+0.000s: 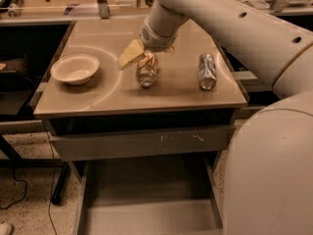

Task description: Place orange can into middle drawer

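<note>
The orange can (pixel 146 71) lies on its side on the tabletop (pixel 112 98), its far end right at the gripper (pixel 139 57); the gripper is down at that end, and it is open and does not clasp the can; right of the gripper, well apart, lies a silver-grey can (pixel 207 71); left of it sits a white bowl (pixel 75 68); below it, under a scratched drawer front (pixel 142 142), the middle drawer (pixel 146 214) stands pulled out.
</note>
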Tool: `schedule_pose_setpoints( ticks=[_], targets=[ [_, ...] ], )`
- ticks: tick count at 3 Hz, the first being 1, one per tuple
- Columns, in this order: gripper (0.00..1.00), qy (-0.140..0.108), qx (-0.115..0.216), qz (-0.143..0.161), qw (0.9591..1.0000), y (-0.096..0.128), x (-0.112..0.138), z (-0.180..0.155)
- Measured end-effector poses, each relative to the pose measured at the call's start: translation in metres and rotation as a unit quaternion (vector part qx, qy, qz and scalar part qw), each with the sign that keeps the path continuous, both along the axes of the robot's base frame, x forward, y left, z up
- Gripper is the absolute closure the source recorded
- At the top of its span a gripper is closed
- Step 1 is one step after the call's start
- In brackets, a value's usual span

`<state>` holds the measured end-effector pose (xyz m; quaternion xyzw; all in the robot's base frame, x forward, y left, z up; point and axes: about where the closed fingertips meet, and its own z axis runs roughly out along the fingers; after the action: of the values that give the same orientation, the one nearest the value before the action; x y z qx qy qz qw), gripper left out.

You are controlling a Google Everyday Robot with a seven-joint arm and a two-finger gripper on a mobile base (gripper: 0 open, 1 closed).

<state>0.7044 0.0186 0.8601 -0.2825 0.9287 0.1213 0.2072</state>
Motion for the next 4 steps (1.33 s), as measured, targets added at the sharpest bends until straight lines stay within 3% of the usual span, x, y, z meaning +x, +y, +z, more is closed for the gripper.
schedule_pose_setpoints(
  ticks=[4],
  targets=[
    [0.0, 0.032, -0.05, -0.012, 0.9982, 0.006, 0.01, -0.047]
  ],
)
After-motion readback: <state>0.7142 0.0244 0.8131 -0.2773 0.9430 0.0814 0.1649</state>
